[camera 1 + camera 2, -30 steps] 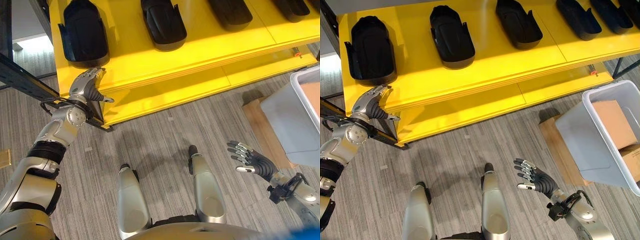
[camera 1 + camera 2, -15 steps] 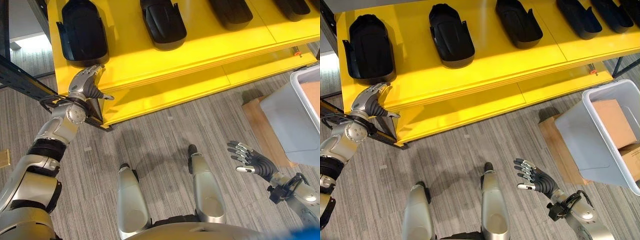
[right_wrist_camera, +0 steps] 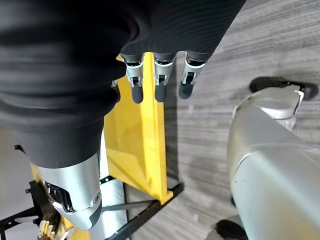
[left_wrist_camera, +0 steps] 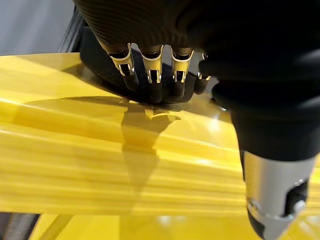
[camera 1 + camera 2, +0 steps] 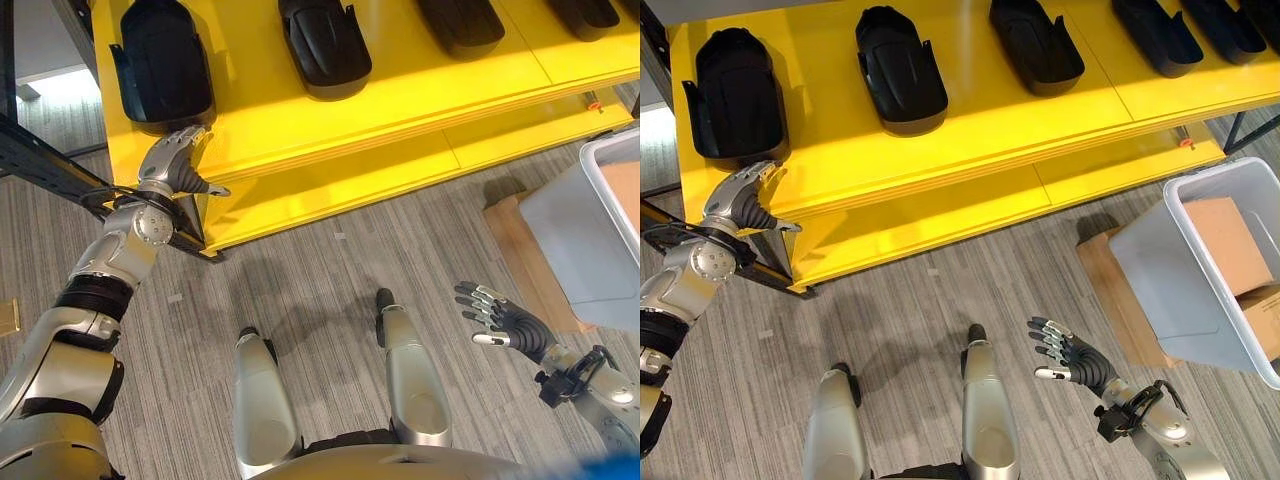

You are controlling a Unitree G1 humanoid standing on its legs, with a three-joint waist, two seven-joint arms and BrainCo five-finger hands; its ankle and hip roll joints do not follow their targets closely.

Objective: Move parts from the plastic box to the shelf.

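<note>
Since my empty left hand (image 5: 172, 168) hangs loose-fingered at the shelf (image 5: 330, 120) edge, I next need the plastic box (image 5: 1200, 270).

Grey striped carpet floor (image 5: 920, 330), dark metal frame (image 5: 40, 160) at left, bright overhead light

Yellow shelf (image 5: 970, 125), upper board carrying a row of black parts (image 5: 902, 70) side by side, apart from one another. Below the shelf, grey striped floor (image 5: 920, 320); to the shelf's right, a plastic box (image 5: 1185, 270) on a wooden pallet (image 5: 1110, 285).
</note>
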